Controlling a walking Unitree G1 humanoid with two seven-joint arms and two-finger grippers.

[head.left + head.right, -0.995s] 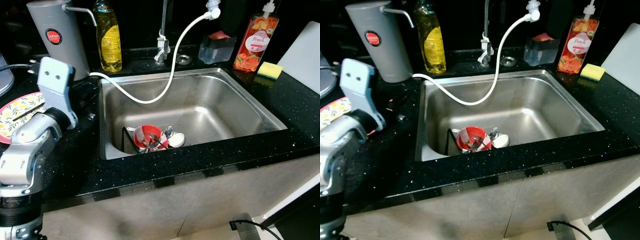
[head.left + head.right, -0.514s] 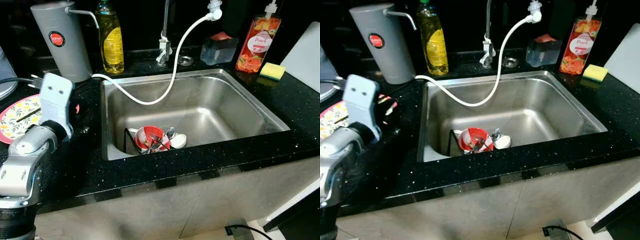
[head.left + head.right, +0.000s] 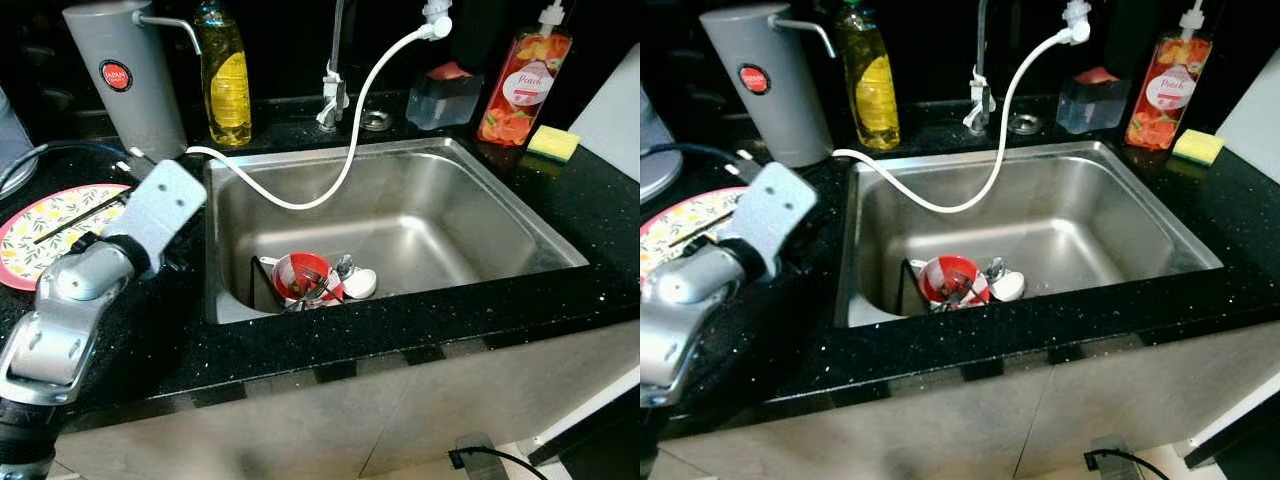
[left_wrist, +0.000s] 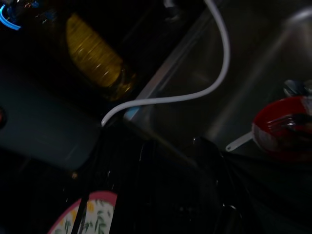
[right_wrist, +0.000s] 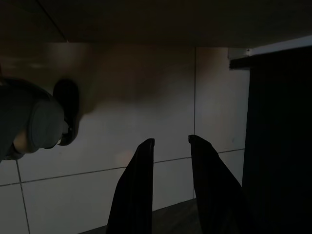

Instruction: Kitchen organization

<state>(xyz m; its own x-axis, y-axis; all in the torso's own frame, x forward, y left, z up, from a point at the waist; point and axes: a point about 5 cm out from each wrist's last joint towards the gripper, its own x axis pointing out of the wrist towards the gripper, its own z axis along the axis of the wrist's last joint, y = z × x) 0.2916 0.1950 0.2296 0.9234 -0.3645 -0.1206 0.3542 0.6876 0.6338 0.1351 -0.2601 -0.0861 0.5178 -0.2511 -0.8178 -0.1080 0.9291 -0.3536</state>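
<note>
Black speckled stone forms the bench point(image 3: 520, 270), into which a stainless steel sink point(image 3: 420, 215) is set. In the sink's near left corner lies a red plastic bowl point(image 3: 303, 275) holding cutlery, with a small white dish point(image 3: 360, 284) touching its right side and a dark wire holder just beside it on the left. A white flexible hose point(image 3: 345, 160) loops from the tap down into the basin and out over its left rim. Along the back edge stand a grey cylindrical dispenser point(image 3: 125, 75), a yellow liquid bottle point(image 3: 222, 72), a clear soap holder point(image 3: 445, 95) and an orange peach-labelled pump bottle point(image 3: 520, 85), with a yellow sponge point(image 3: 553, 143) beside it. A round floral plate with a pink rim point(image 3: 50, 225) rests on the bench left of the sink. The silver left arm point(image 3: 90, 290) is raised over the bench between plate and sink; I cannot tell the state of its jaws. The right gripper point(image 5: 168, 185) hangs low before pale floor tiles, jaws apart and holding nothing.
</note>
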